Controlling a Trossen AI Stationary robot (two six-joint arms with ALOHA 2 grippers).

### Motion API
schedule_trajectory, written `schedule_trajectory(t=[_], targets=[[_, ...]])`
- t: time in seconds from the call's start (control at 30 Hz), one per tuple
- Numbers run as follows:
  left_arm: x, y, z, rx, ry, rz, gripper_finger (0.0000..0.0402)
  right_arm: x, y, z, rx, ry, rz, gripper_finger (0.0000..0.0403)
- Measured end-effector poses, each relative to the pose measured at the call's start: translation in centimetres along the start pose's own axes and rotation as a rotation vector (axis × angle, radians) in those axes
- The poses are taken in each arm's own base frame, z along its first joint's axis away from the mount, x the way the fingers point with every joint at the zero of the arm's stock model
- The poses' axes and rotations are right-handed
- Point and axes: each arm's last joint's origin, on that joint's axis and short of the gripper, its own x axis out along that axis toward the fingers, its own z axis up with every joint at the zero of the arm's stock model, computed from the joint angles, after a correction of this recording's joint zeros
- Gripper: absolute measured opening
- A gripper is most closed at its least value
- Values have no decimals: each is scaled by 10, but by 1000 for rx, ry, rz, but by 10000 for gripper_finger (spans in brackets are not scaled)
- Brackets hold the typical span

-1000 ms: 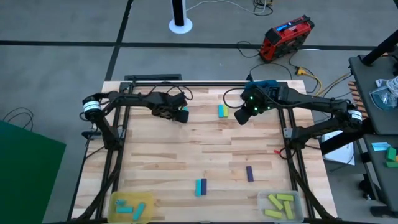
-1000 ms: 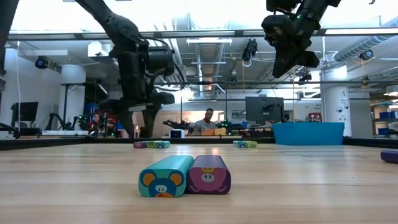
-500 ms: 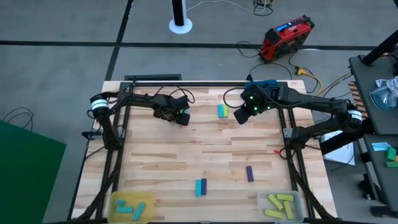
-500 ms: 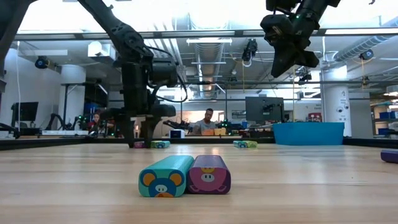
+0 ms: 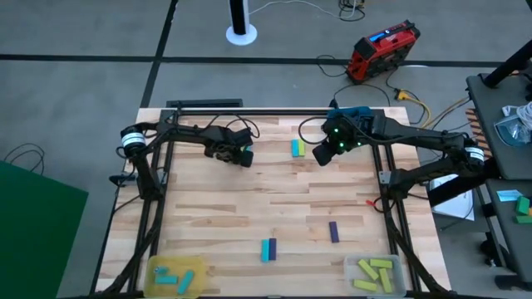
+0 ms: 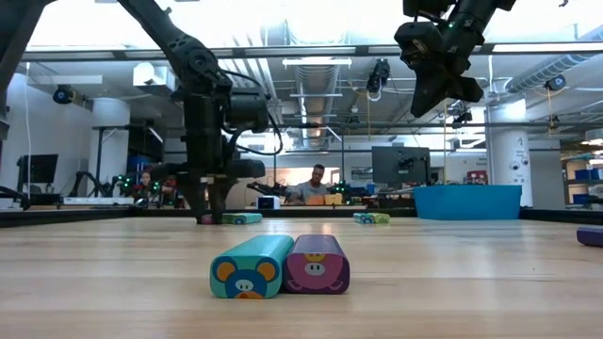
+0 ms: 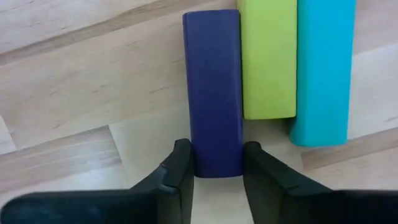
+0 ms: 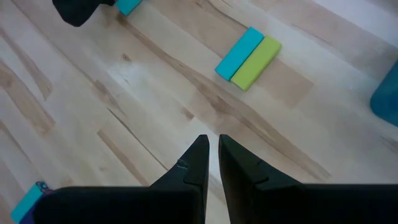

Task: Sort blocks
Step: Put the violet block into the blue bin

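- Sorted blocks are sitting in the near trays: cyan in the left tray (image 5: 174, 276); yellow-green in the right tray (image 5: 374, 274).
- Left gripper (image 7: 216, 168) is straddling the purple block (image 7: 213, 87) of a far-left trio, fingers closed on it (clamping); right gripper (image 8: 212, 163) is hovering nearly closed, empty; three more clusters are waiting.

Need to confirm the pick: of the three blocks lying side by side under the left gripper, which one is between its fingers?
The dark purple block, the outer one of the row. The left gripper straddles its near end; the yellow-green block and cyan block lie outside.

Three blocks (image 7: 267, 68) abreast, left hand (image 7: 216, 163) astride the outermost.
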Motion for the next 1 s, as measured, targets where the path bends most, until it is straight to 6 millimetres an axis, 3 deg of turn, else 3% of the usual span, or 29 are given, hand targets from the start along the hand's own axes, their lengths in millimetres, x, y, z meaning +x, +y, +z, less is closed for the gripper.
schedule_trajectory(t=[0.27,0.43,0.7,1.0], targets=[[-2,2,-1,6,13,15,79,0,0,0,-2,0,0,27],[-14,9,-5,31,42,44,79,0,0,0,-3,0,0,27],[-58,8,-1,183,-1,-77,79,0,0,0,-16,0,1,27],[-113,-15,-5,635,-155,-262,79,0,1,0,24,5,24,27]])
